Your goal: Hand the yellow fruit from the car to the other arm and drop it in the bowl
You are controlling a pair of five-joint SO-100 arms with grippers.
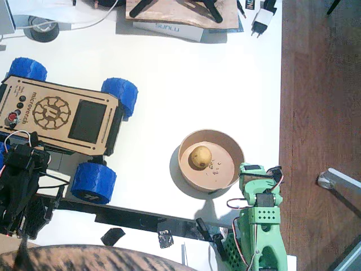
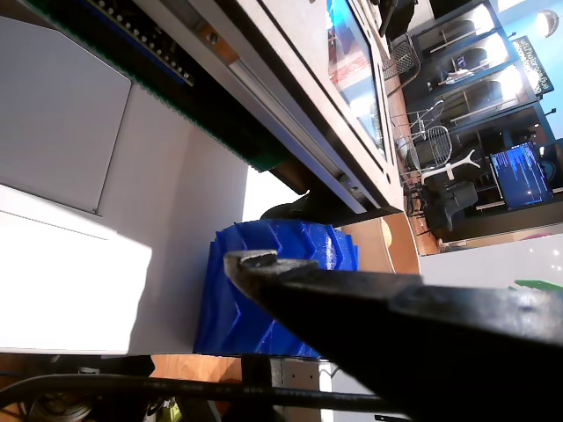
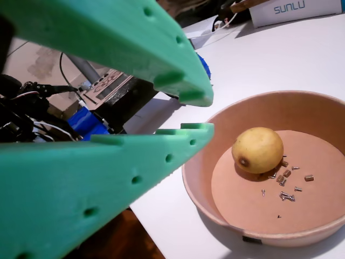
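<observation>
One white table (image 1: 169,68) carries all items. Largest is the car (image 1: 59,116), at 9 o'clock from the bowl (image 1: 228,169), well apart from it. The bowl holds the yellow fruit (image 1: 200,157), resting left of centre on the bowl floor beside small screws and metal parts (image 3: 285,181). The green right gripper (image 3: 183,110) sits at 5 o'clock from the bowl, jaws apart and empty. The black left gripper (image 2: 255,262) sits beside a blue wheel (image 2: 273,290); its jaw state cannot be determined.
</observation>
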